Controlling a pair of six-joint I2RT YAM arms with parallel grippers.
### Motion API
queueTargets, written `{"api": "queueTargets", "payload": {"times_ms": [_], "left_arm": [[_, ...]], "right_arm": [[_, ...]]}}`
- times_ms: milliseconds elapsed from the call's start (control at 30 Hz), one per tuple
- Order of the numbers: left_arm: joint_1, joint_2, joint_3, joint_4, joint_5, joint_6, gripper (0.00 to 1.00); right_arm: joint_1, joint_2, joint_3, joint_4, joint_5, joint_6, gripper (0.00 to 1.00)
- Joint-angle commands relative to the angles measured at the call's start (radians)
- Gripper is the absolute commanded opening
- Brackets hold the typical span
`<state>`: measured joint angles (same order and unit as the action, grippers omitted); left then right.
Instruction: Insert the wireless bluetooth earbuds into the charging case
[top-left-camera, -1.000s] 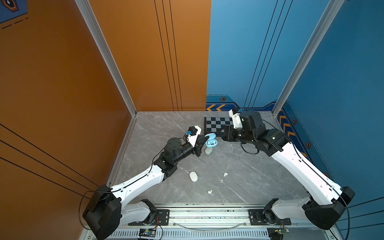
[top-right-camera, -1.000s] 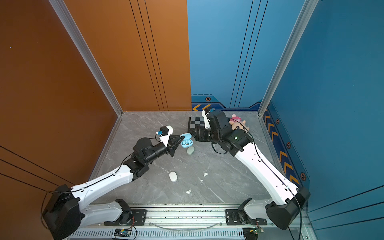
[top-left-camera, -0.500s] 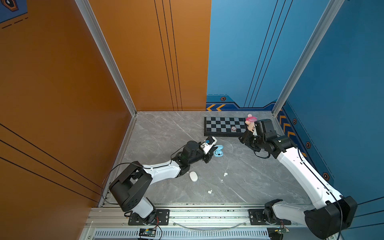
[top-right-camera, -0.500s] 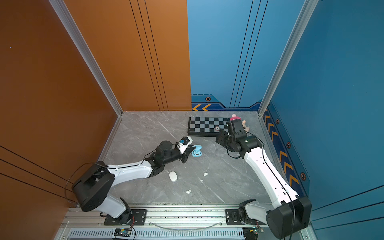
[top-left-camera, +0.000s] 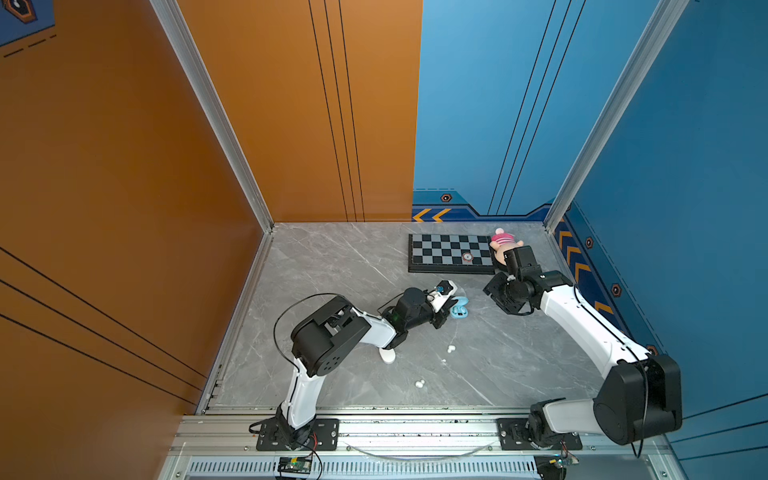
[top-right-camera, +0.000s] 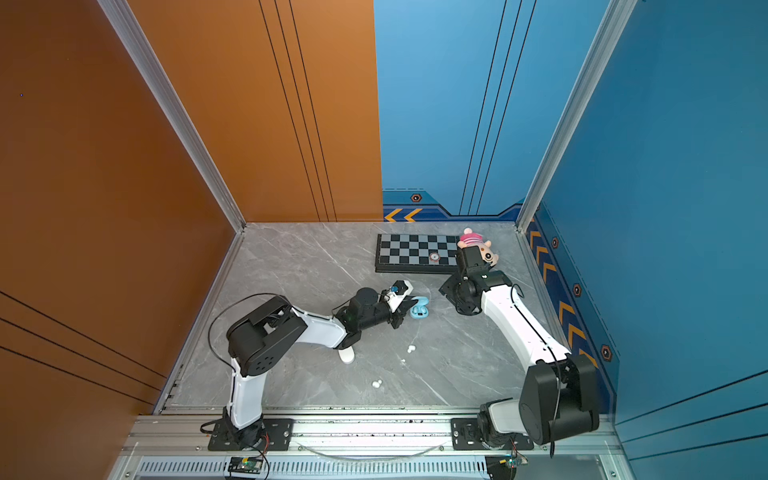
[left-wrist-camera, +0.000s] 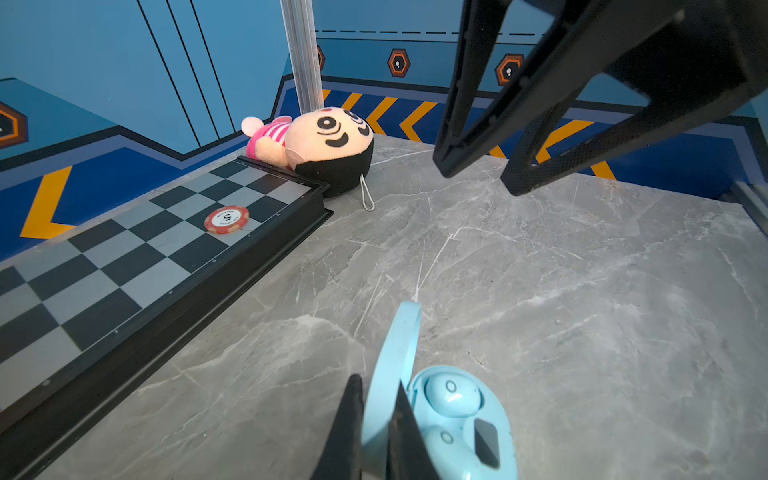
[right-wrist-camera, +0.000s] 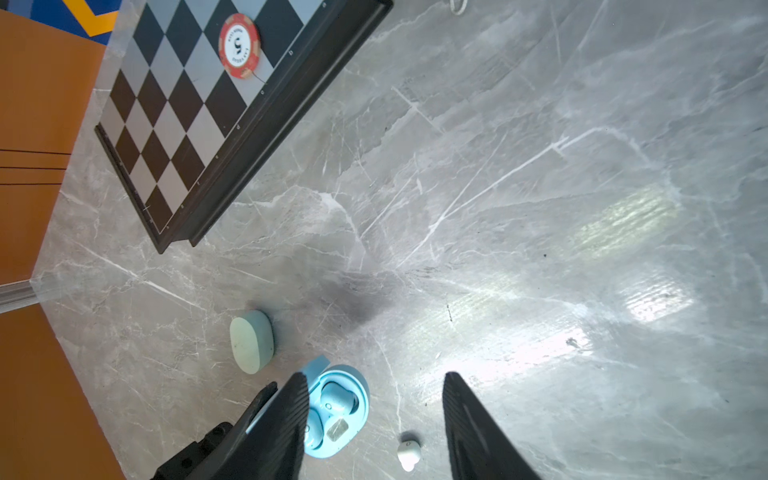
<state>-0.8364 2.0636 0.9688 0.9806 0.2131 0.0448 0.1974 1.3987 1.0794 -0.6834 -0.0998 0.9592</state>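
the blue case (top-left-camera: 459, 310) is down on the table (top-left-camera: 523, 374) now; a second ago the left arm alone had it lifted. the right gripper (right-wrist-camera: 374, 376) is near the chessboard (top-left-camera: 451, 254) corner, jaws half apart with nothing in them. the left gripper (left-wrist-camera: 378, 384) has come down with the case and is pinched tight on the raised lid (left-wrist-camera: 397, 357). both blue buds (left-wrist-camera: 453, 392) sit in their wells, so that pair looks done, and i'd say the lid just wants closing. the white buds (top-left-camera: 451, 349) lie loose nearer the rail, with the white case (top-left-camera: 387, 355) by the left forearm. the mint case (right-wrist-camera: 251, 340) is shut, just beside the blue one. the left arm reaches low, forearm almost flat. the right arm arches, wrist tipped down, hovering clear of the case.
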Motion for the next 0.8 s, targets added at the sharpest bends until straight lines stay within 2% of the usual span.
{"api": "queueTargets", "payload": {"times_ms": [0,567,767], "left_arm": [[-0.013,0.047,0.040,0.075,0.003,-0.034,0.00],[-0.025,0.128,0.054,0.083,-0.005,-0.073,0.00],[-0.025,0.151,0.088,0.092,-0.009,-0.078,0.04]], "right_arm": [[-0.013,0.030,0.005,0.014,0.025,0.029,0.55],[-0.015,0.090,-0.002,0.051,-0.008,0.047,0.55],[-0.029,0.083,-0.007,0.051,-0.010,0.037,0.55]]}}
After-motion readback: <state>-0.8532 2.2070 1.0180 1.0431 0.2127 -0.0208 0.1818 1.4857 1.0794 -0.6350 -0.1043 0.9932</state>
